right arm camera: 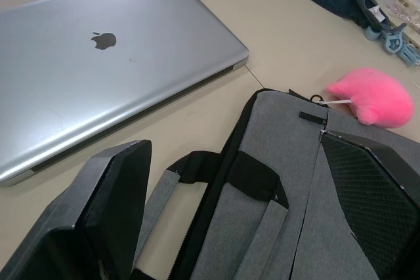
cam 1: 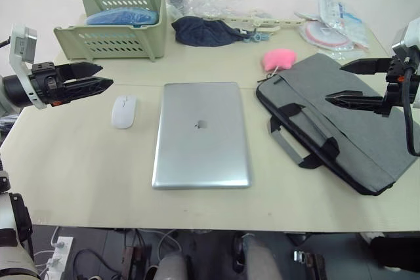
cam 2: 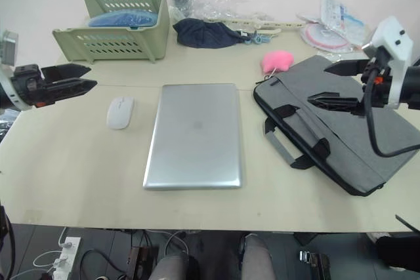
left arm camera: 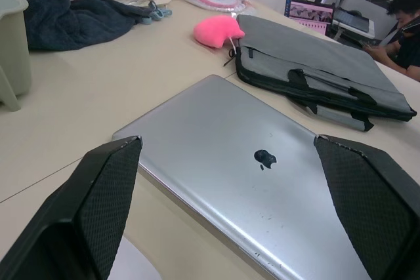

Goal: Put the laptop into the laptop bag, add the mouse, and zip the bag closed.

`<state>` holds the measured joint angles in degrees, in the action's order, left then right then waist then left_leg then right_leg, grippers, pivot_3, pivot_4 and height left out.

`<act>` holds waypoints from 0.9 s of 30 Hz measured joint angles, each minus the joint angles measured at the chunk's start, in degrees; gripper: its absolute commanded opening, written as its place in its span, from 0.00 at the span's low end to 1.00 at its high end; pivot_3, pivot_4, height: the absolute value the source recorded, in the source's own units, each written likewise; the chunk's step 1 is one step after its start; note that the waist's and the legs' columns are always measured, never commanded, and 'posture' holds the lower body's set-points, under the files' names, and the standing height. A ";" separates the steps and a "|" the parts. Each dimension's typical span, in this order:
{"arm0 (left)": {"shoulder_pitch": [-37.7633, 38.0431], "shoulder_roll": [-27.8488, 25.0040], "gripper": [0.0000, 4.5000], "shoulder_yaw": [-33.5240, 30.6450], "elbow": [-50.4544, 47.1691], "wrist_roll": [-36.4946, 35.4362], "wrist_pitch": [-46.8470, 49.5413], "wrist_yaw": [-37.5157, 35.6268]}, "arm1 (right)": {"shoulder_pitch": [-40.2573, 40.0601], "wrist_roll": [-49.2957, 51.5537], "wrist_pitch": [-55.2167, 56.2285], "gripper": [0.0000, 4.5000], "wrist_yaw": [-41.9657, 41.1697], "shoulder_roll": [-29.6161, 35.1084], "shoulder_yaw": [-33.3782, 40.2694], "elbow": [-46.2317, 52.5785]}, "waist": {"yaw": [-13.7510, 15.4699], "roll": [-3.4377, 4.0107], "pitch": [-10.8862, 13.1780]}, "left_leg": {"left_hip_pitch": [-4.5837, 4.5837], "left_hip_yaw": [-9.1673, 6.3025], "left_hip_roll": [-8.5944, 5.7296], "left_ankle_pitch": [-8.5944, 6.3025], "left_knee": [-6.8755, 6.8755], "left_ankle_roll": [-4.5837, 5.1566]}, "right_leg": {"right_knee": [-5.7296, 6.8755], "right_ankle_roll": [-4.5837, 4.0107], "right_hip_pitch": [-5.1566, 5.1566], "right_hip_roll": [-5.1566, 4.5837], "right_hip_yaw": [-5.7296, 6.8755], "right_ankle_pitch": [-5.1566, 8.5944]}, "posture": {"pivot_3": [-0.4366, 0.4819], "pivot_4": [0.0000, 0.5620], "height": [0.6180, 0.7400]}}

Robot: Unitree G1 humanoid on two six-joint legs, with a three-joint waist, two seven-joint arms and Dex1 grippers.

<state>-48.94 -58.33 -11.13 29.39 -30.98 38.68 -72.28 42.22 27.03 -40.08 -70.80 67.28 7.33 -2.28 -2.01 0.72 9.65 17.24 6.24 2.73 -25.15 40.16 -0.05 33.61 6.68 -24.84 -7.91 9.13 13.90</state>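
1. My left gripper (cam 1: 98,75) hovers with fingers spread and empty, near the one mouse (cam 1: 123,110).
2. One laptop (cam 1: 201,134) lies shut at table centre.
3. My right gripper (cam 1: 348,80), parted and empty, hangs over the one laptop bag (cam 1: 354,129); its handles (cam 1: 305,137) could snag my fingers, I judge.

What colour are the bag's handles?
Grey, with black sections at the ends, on the grey bag; the handles show best from the left eye.

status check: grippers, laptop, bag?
Left gripper open, above mouse. Right gripper open over laptop bag. Laptop flat on table, closed, untouched.
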 measured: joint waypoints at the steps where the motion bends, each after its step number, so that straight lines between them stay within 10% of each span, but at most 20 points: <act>1: 0.00 0.00 1.00 0.00 0.00 0.00 0.00 0.00 | 0.00 0.00 0.00 0.99 0.00 0.00 0.00 0.00 | 0.00 0.00 0.00 | 0.00 0.00 0.00 0.00 0.00 0.00 | 0.00 0.00 0.00 0.00 0.00 0.00 | 0.48 0.27 1.00; 27: 1.33 -0.93 1.00 -0.43 -0.92 -4.23 12.73 -4.57 | -1.11 0.49 -1.15 0.99 3.73 -1.25 0.00 2.50 | -0.14 0.00 0.00 | -0.03 0.00 0.00 0.00 0.01 0.00 | 0.08 0.00 0.00 0.00 0.00 0.00 | 0.48 0.27 1.00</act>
<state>-47.61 -59.26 -11.56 28.48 -35.22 51.41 -76.85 41.11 27.52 -41.24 -67.07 66.03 7.33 0.22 -2.15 0.72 9.65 17.21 6.24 2.73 -25.15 40.17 -0.05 33.69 6.67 -24.84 -7.91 9.13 13.90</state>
